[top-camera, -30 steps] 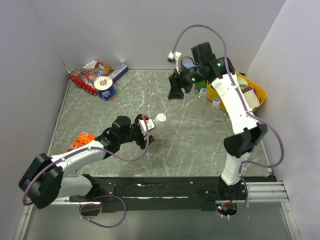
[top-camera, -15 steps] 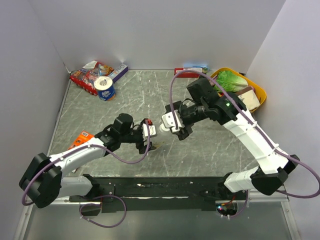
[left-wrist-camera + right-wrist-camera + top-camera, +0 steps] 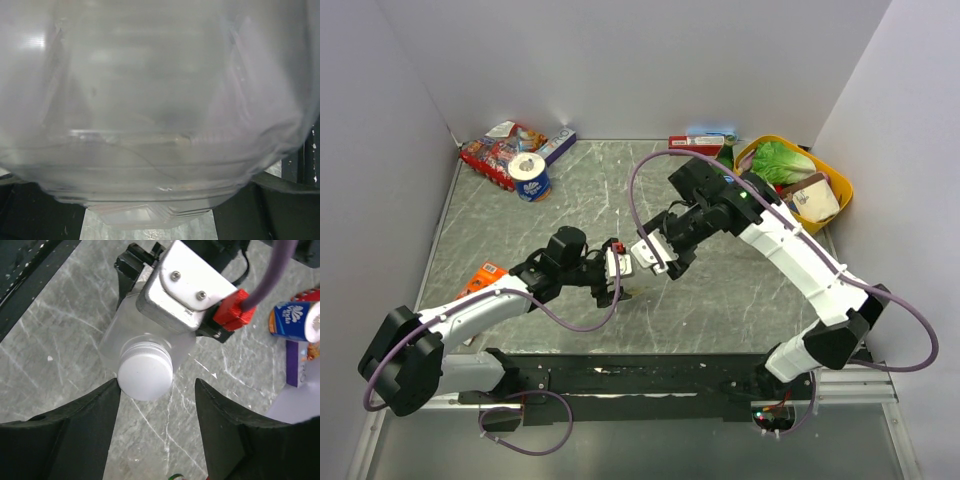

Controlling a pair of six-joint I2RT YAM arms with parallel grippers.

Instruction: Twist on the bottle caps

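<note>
Left gripper [image 3: 618, 270] clamps the probably light, squashy bottle [image 3: 111, 342]; right gripper [image 3: 157, 386], closing, straddles its ribbed cap [image 3: 145, 374], best pinched across the rim.

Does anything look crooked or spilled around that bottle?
Nothing stands out. The cap sits square on the bottle held in the left gripper. The right gripper is closing around it, and the table shows no spill.

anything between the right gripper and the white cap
Nothing. The right wrist view shows the white cap at the mouth of the closing right gripper, with only bare table in the gap.
</note>
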